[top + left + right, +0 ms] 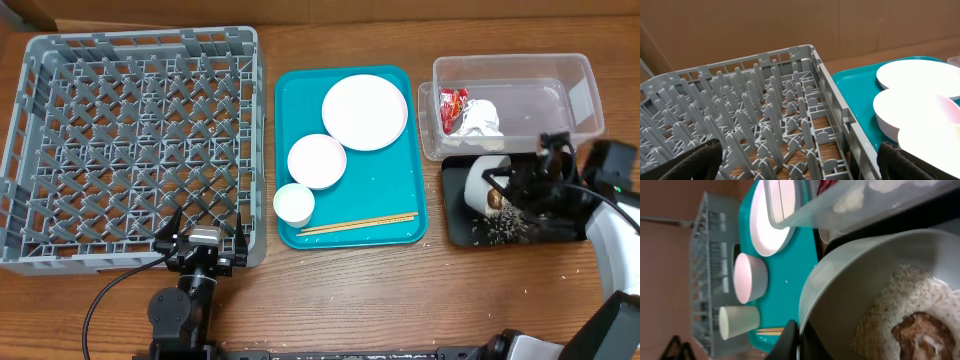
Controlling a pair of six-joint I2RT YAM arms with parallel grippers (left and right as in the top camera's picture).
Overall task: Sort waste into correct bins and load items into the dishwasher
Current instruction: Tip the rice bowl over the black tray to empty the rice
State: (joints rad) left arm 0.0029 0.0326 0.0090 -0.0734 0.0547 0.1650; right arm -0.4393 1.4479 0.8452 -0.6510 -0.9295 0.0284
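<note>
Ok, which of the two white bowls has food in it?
The tilted bowl in the right gripper, over the black tray: it holds rice and a brown lump. The upright bowl on the teal tray looks empty.

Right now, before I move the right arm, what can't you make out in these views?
Black tray floor: overhead, the right arm and the bowl cover much of it.
Rice left in the bowl: the right wrist view cuts it off at its edge; overhead, too small.
Right gripper: its wrist view cuts it off at the bottom edge; overhead, just a dark shape.
Cup: left wrist view, blurred, cut off by the edge.
</note>
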